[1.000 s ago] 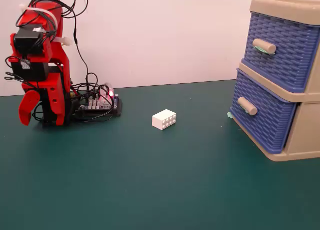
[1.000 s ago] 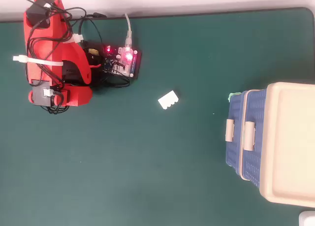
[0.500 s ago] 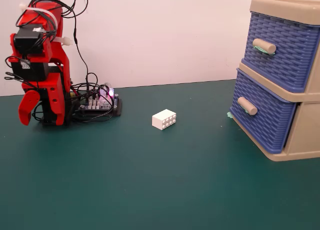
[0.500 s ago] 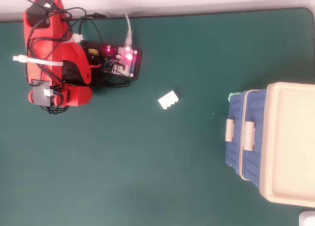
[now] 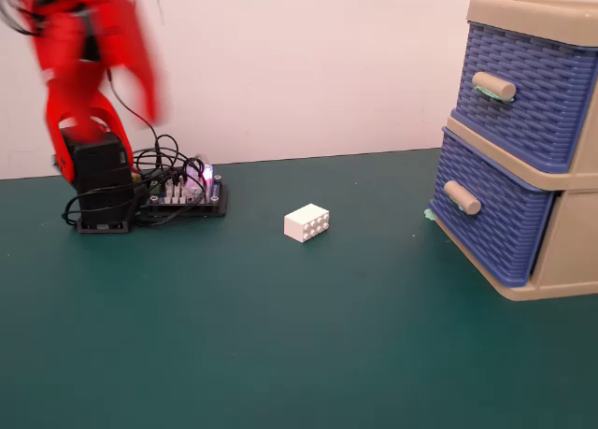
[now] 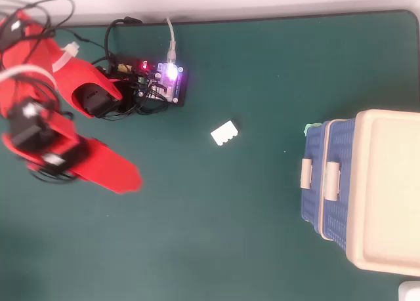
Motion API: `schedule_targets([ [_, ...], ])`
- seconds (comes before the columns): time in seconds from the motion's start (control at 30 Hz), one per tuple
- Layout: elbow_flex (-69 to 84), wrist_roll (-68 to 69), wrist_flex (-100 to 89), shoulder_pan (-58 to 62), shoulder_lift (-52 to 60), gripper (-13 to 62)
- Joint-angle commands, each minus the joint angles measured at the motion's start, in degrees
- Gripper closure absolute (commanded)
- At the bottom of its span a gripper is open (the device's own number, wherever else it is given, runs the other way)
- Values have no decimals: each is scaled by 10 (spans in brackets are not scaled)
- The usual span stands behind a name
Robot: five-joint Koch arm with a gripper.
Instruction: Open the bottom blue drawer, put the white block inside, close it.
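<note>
On green mat: white block (image 6: 224, 133) loose, bottom blue drawer (image 5: 488, 211) closed; gripper (image 6: 125, 176) blurred, jaws part open

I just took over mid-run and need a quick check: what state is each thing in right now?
bottom blue drawer: shut, untouched.
upper drawer: shut.
white block: lying free on the table, apart from the cabinet.
gripper: raised, motion-blurred; part open.
control board: lights on.
</note>
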Motion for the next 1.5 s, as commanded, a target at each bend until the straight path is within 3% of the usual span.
schedule_targets([
  [0.0, -23, 140, -156, -132, -54, 155],
  [0.43, 175, 185, -1082, -262, -346, 158],
  [0.63, 191, 185, -1496, -308, -557, 157],
  [0.73, 159, 188, -1544, -322, -607, 158],
  [1.47, 30, 156, -1475, -386, -684, 220],
])
